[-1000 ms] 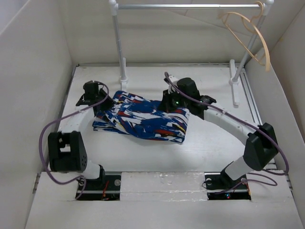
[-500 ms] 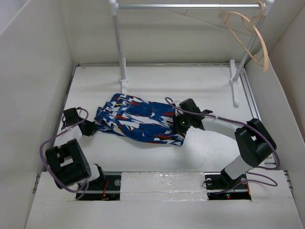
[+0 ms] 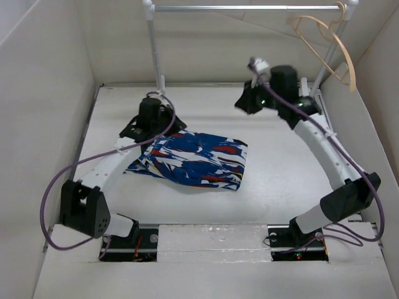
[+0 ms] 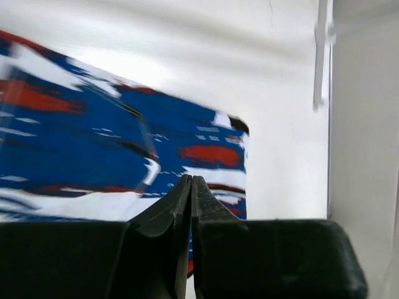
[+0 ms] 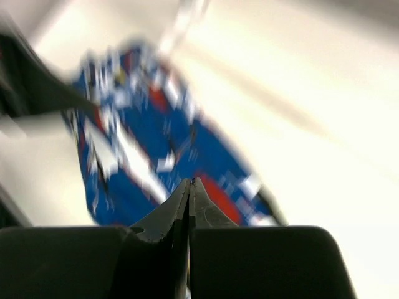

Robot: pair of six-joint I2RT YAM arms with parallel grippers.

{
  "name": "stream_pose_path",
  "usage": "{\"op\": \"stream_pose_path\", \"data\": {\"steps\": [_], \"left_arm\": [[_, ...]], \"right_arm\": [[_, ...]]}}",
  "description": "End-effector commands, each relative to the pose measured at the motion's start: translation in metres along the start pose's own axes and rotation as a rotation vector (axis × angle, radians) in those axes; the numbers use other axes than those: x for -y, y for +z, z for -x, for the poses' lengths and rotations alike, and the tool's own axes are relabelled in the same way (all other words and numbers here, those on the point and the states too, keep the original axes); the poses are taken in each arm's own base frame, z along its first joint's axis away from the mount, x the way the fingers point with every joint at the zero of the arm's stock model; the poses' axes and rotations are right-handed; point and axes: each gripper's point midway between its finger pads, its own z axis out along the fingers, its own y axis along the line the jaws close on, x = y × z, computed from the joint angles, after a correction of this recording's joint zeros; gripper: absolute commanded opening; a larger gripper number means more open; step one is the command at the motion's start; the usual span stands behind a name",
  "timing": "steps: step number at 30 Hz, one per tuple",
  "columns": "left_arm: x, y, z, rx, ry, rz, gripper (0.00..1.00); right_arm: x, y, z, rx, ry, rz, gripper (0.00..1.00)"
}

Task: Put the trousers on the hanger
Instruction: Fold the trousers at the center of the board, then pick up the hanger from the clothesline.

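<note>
The trousers (image 3: pixel 193 159) lie folded in a flat bundle on the middle of the white table, bright blue with white, red and black streaks. The hanger (image 3: pixel 325 48) hangs from the right end of the rail at the back right. My left gripper (image 3: pixel 159 131) is shut and empty, held well above the trousers' far left corner; its wrist view shows the closed gripper (image 4: pixel 191 182) above the fabric (image 4: pixel 93 140). My right gripper (image 3: pixel 243 103) is shut and empty, raised well above the table behind the trousers' right end. Its blurred wrist view shows the closed gripper (image 5: pixel 190 182) high over the trousers (image 5: pixel 149 149).
A grey metal rail (image 3: pixel 243 8) spans the back on two white posts, left (image 3: pixel 156 59) and right (image 3: pixel 315 84). White walls enclose the table on the left, back and right. The right post also shows in the left wrist view (image 4: pixel 322 56).
The right gripper moved away from the trousers' right end and rose up and back toward the right post. The left arm swung from the near left to the trousers' far left corner.
</note>
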Motion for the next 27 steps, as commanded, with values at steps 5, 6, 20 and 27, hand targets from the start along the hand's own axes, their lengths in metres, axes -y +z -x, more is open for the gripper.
{"op": "stream_pose_path", "data": {"steps": [5, 6, 20, 27], "left_arm": [[-0.013, 0.041, -0.080, -0.200, 0.096, -0.039, 0.00], [-0.016, 0.039, -0.084, -0.204, 0.102, -0.044, 0.00], [-0.019, 0.011, -0.099, -0.240, 0.234, -0.065, 0.00], [-0.010, 0.007, -0.099, -0.266, 0.240, -0.097, 0.00]], "right_arm": [[0.070, -0.154, 0.179, 0.475, -0.193, -0.294, 0.00], [0.102, -0.171, 0.179, 0.470, -0.182, -0.386, 0.00], [0.294, -0.275, 0.168, 0.410, -0.157, -0.763, 0.92], [0.338, -0.249, 0.135, 0.394, -0.084, -0.614, 0.97]]}}
